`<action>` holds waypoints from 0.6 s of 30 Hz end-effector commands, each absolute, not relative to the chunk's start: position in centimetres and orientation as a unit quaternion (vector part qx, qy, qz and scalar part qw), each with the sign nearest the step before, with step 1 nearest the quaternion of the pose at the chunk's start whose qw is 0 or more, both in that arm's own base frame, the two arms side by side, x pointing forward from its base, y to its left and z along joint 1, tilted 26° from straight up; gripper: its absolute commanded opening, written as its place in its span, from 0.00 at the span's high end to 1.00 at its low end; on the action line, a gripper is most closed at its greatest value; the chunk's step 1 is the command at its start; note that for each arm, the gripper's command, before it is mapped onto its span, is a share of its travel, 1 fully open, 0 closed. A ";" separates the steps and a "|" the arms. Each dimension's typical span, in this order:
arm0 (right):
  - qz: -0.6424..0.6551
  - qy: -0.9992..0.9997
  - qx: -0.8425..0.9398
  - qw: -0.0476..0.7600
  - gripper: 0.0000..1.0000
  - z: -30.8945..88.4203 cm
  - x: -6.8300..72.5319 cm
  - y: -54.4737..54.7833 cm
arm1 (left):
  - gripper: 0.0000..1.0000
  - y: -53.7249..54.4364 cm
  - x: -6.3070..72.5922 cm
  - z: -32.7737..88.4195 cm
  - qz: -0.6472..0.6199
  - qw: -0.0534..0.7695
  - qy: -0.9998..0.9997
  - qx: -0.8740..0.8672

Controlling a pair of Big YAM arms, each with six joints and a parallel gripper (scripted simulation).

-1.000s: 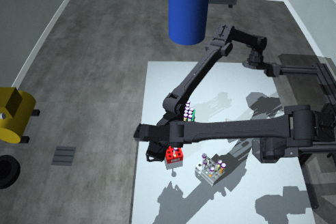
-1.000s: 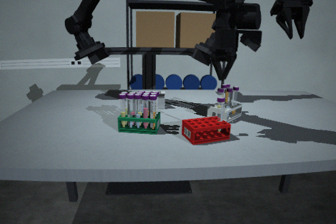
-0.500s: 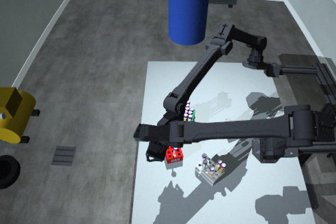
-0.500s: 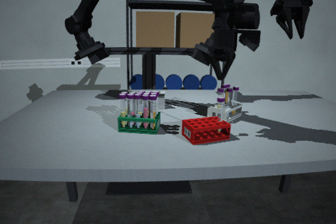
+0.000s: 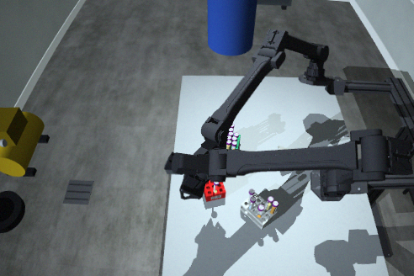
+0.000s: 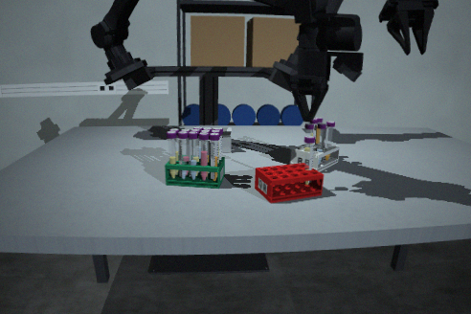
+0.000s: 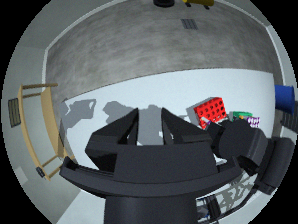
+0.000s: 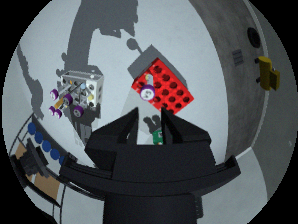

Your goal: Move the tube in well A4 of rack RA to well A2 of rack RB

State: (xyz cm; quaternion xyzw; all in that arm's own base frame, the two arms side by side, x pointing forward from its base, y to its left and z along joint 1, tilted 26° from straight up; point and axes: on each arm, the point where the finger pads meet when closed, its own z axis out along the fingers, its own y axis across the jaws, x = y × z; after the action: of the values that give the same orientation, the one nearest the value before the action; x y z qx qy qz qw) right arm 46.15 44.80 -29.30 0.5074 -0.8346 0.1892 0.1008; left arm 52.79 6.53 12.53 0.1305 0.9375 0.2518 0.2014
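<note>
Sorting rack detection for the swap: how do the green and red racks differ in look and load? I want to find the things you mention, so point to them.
The green rack (image 5: 239, 141) (image 6: 195, 184) is crowded with purple-capped tubes; the red rack (image 5: 214, 194) (image 6: 289, 190) (image 8: 177, 97) has mostly open wells and one purple-capped tube. In the exterior view, the green rack stands nearly square-on, the red rack angled, showing a corner. Both sit on the table (image 5: 222, 248) (image 6: 104, 211).

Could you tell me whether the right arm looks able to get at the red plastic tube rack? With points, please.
Probably yes: in its wrist view, nothing stands between the right end effector (image 6: 310, 117) (image 8: 150, 112) and the rack (image 5: 214, 197) (image 6: 291, 190) (image 7: 210, 111) (image 8: 163, 84). However, the left arm's dark forearm (image 5: 289, 161) crosses overhead, limiting upward room.
</note>
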 end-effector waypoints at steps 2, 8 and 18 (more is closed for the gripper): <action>0.192 -0.832 0.509 0.109 0.70 -31.9 45.9 43.4 | 0.70 6.4 53.9 14.0 0.254 0.218 0.934 0.127; 0.193 -0.833 0.507 0.113 0.70 -33.0 45.8 42.4 | 0.70 6.4 53.9 14.0 0.254 0.218 0.934 0.127; 0.188 -0.836 0.507 0.095 0.70 -32.4 46.8 44.0 | 0.70 6.4 53.9 14.0 0.254 0.218 0.934 0.127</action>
State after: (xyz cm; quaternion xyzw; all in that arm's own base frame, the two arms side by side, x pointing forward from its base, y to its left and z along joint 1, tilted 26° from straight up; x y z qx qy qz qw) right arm 45.71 43.33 -32.05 0.5079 -0.8336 0.1903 0.1044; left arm 52.79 6.53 12.53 0.1305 0.9375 0.2518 0.2014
